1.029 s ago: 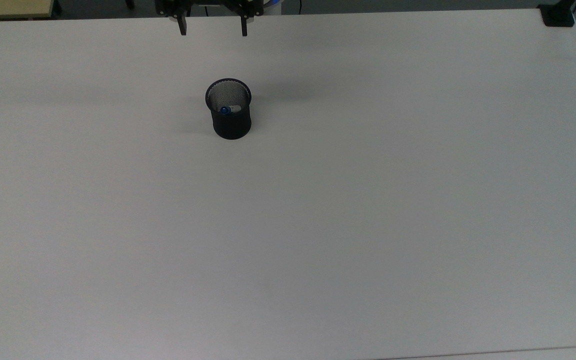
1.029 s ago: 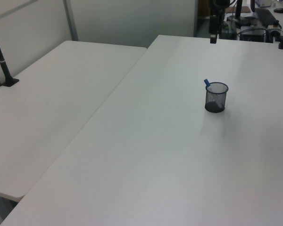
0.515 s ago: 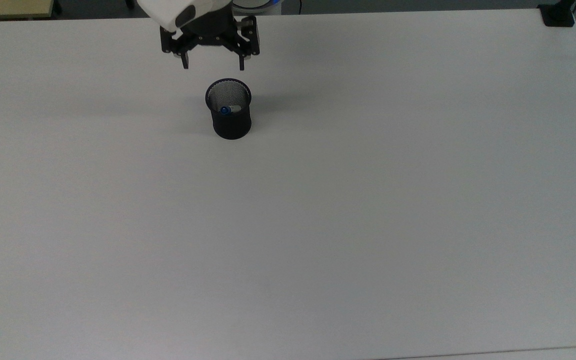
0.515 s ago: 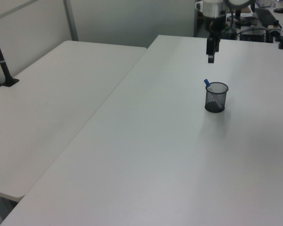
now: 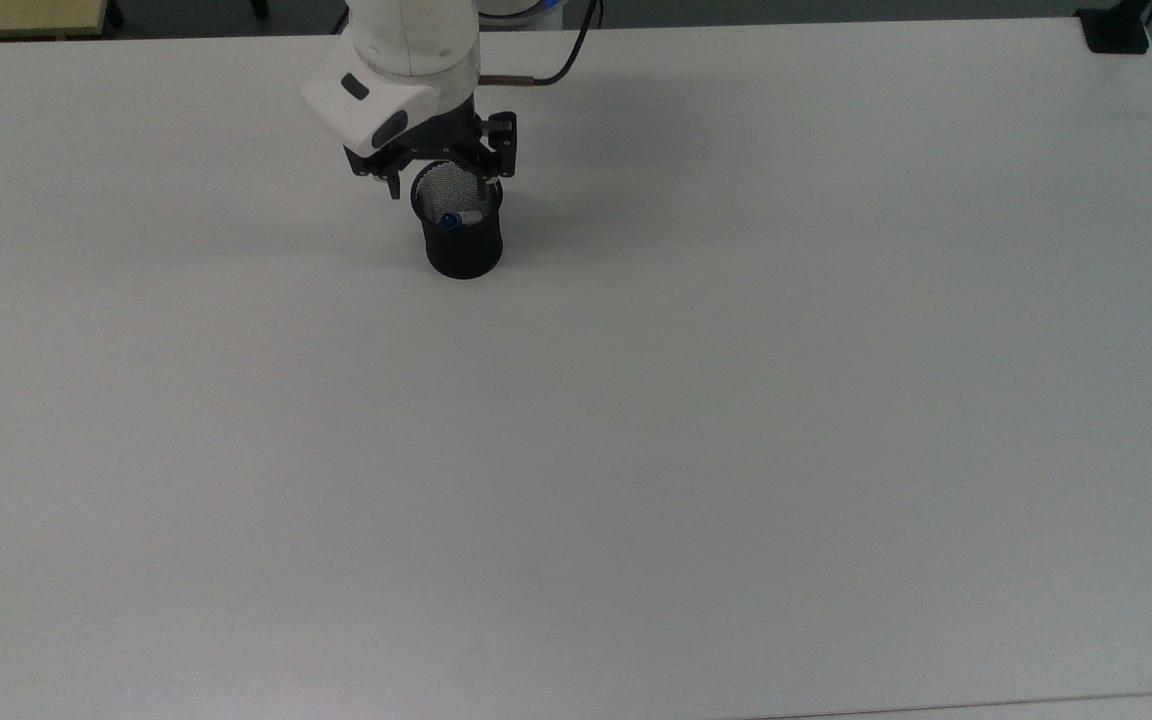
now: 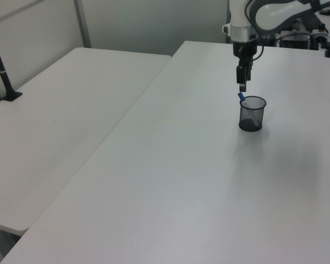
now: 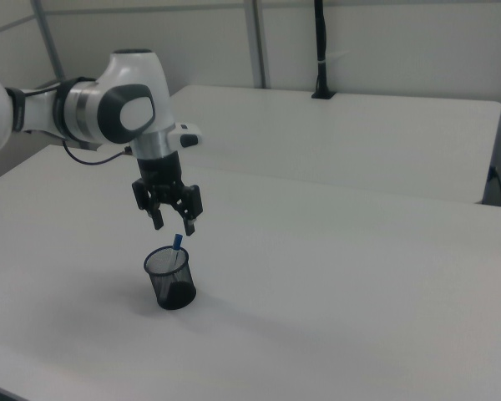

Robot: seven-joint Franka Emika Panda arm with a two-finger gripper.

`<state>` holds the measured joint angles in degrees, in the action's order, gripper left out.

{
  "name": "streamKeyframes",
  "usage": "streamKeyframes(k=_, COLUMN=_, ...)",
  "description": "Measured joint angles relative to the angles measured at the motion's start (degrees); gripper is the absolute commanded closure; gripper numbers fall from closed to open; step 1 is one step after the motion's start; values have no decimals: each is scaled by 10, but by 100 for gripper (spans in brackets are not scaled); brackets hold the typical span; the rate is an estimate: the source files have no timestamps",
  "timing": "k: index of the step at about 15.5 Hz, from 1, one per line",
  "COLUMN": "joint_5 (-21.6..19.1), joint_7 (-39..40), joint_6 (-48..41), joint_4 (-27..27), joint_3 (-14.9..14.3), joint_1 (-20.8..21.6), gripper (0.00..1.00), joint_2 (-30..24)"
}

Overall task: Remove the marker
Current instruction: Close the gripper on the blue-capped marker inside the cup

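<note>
Arm: white Franka arm [image 7: 108, 109] reaches in over the far edge of the white table [image 5: 636, 450] in the top view; in the right view it comes from the right view's left.

Gripper: black two-finger gripper [image 5: 439, 187] points down, just above the mesh cup; also seen in the right view [image 7: 174, 225] and the left view [image 6: 242, 85].

Finger state: spread wide. In the right view the two fingers [image 7: 158, 219] stand clearly apart with nothing between them. In the top view the tips sit near opposite sides of the cup's rim.

Contact: in the right view the fingertips hang above the marker's blue cap, a gap visible between them. In the left view the tip is very close to the cap; whether it touches cannot be told there.

Marker: slim marker [image 7: 176, 244] stands in the cup, leaning, blue cap up and poking above the rim. In the left view it [image 6: 240, 97] leans toward the left view's left. In the top view the blue end and some white barrel [image 5: 456, 219] show inside the cup's mouth.

Cup: black mesh pen cup [image 5: 462, 232] upright on the table, under the gripper; also [image 6: 252, 113] and [image 7: 170, 279].

Surroundings: second white table [image 6: 60, 110] beside the first; a black post [image 7: 321, 50] is clamped at its far side in the right view.
</note>
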<state>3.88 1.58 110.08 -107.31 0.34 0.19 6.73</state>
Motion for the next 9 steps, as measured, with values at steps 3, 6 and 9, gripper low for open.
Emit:
streamKeyframes(k=3, joint_5=0, joint_7=0, joint_6=28, joint_4=-14, joint_3=0, joint_1=0, gripper=52, joint_2=9)
streamKeyframes(k=6, joint_5=0, joint_7=0, joint_6=41, joint_4=-18, joint_3=0, joint_1=1, gripper=76, joint_2=16)
streamKeyframes(k=9, joint_5=0, joint_7=0, joint_6=47, joint_4=-18, joint_3=0, joint_1=1, gripper=88, joint_2=19)
